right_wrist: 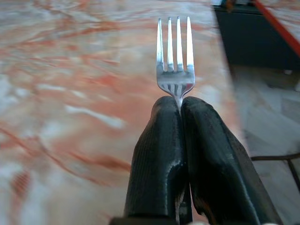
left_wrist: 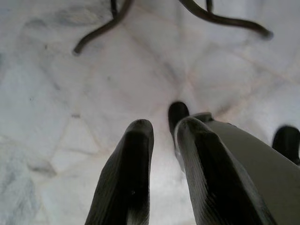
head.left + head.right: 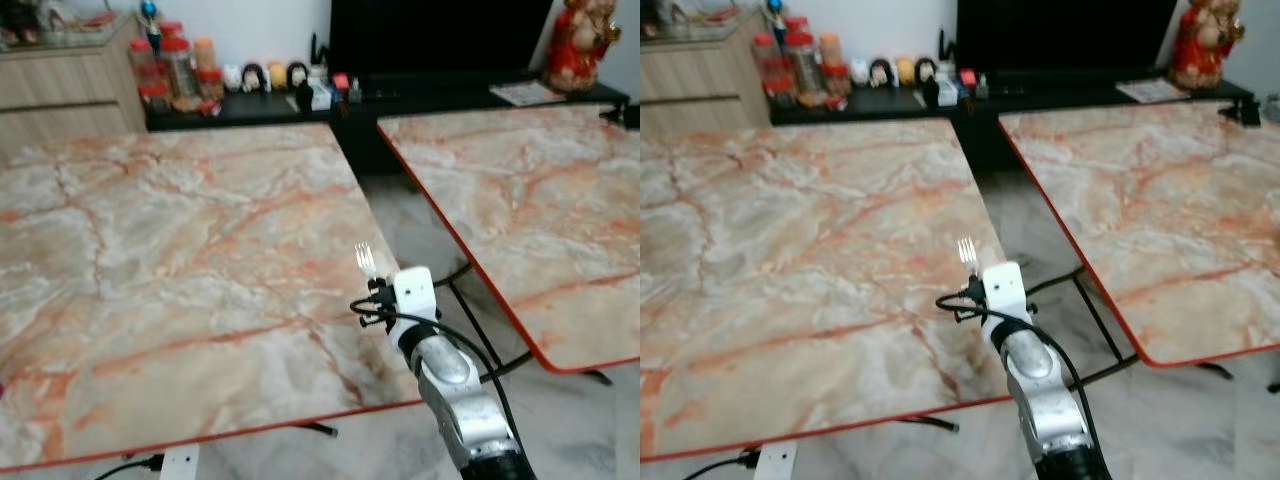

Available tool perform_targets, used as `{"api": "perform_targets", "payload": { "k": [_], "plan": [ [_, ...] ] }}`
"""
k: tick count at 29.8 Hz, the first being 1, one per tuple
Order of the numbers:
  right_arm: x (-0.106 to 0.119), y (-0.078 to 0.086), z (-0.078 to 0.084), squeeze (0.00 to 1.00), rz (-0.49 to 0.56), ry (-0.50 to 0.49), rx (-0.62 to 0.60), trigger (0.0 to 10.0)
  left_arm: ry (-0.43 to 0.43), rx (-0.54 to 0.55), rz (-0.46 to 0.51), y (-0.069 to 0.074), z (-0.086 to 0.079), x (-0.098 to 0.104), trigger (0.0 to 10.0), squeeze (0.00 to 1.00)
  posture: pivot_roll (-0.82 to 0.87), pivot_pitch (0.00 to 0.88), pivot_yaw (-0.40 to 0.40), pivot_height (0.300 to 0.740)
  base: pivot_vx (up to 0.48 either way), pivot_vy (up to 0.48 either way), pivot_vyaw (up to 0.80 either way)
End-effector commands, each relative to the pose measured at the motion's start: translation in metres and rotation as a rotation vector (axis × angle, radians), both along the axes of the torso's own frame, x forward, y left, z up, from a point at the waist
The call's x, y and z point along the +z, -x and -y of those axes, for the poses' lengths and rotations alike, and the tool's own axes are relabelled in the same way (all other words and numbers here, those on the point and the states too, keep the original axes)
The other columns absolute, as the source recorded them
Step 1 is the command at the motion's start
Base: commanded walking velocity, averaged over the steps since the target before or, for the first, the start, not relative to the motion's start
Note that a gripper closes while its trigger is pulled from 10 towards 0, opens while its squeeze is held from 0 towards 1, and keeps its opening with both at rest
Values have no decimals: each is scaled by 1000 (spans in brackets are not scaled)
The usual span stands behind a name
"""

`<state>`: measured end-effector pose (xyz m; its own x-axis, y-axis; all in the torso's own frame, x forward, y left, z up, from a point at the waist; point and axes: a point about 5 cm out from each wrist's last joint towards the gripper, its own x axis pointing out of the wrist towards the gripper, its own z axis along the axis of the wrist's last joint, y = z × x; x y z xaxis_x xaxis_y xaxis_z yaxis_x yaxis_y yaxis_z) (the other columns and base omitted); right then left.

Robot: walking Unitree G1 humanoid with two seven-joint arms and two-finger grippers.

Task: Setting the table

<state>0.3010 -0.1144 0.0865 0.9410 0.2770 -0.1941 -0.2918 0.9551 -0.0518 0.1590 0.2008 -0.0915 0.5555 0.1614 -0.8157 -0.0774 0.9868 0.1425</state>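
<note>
I see a shiny silver four-tined fork. My right gripper clamps its neck, tines poking out beyond the fingertips.

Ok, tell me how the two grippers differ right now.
The right gripper is shut on a fork, tines pointing away over the near marble table; the left gripper holds nothing, its fingers slightly apart. The right is raised by the table's edge; the left points down at the floor. Both have two black fingers.

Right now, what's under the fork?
The fork, clamped in the right claw, hangs over the marble table near its edge. The handle is hidden between the fingers.
</note>
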Motion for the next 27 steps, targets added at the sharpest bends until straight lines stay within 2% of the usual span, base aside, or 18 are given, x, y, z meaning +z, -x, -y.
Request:
{"api": "perform_targets", "payload": {
  "k": [1,21,27],
  "plan": [
    [0,0,9,0,2,10,-29,10000,10,-6,-14,2,6,-2,10000,0,-52,0,-9,732,0,-394,0],
    [-7,2,9,0,-16,10,-24,10000,10,-7,-14,1,6,-2,10000,0,-54,0,-8,732,0,-392,0],
    [-21,7,8,0,-59,18,5,10000,10,-7,-13,1,6,-2,10000,0,-51,0,-8,732,0,-396,0]
  ]
}}
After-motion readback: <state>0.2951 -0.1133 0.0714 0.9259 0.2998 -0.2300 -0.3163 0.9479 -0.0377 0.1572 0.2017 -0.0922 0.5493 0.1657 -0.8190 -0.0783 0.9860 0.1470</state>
